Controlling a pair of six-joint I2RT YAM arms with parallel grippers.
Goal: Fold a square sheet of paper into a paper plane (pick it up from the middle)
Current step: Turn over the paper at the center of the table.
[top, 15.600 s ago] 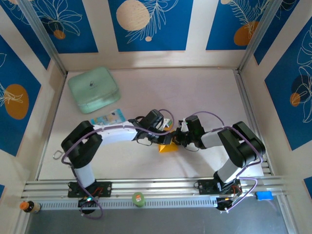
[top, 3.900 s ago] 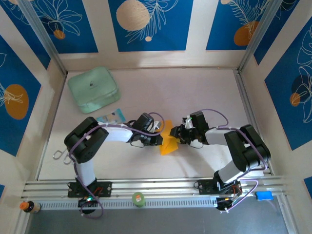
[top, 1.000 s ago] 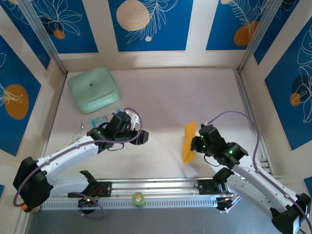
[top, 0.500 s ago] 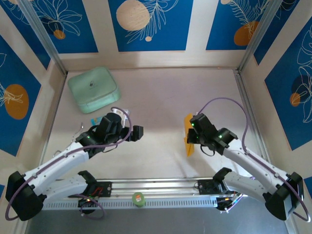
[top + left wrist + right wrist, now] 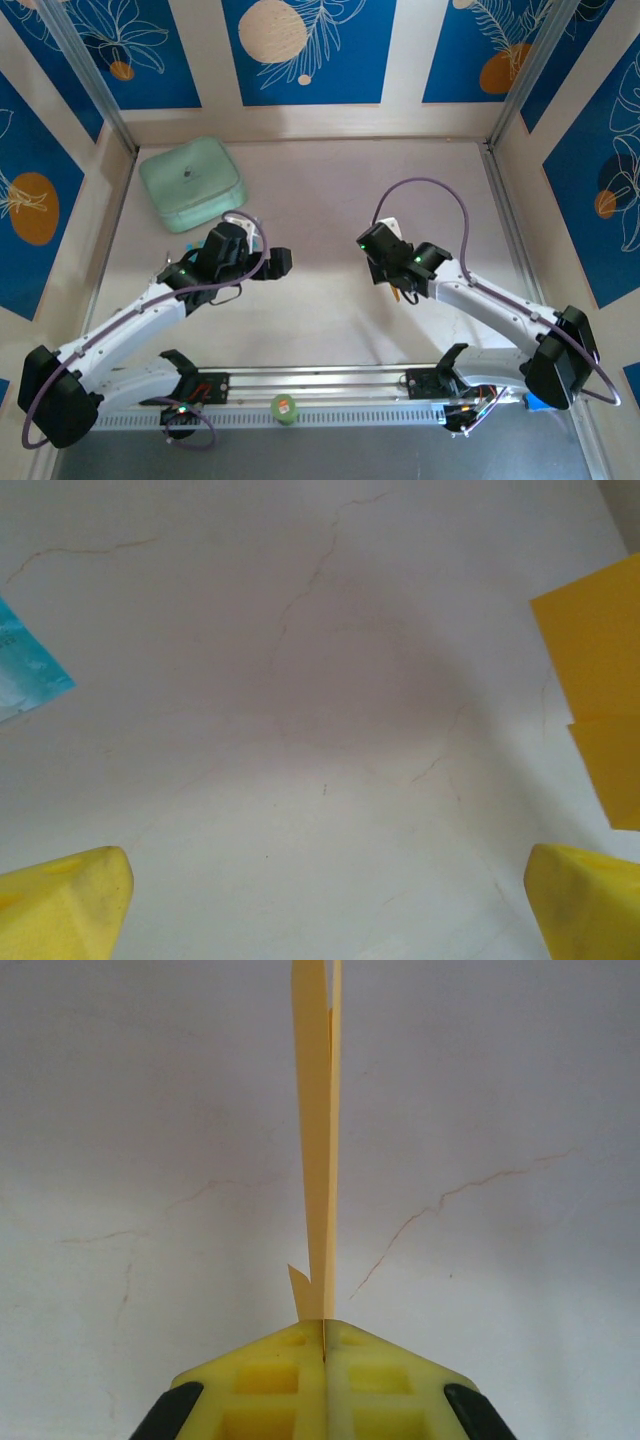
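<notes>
The paper plane (image 5: pixel 322 1160) is pinched edge-on in the right hand (image 5: pixel 324 1332), right of centre in the overhead view. The left hand (image 5: pixel 277 263) is spread, empty. Folding seems finished; a gentle set-down on the desk (image 5: pixel 320 180) is likely called for.

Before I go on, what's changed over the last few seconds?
The left pincer drew back left from the folded paper and opened wide. The right pincer, shut on it, carried it rightward, farther from the bases. The green box stayed put.
</notes>
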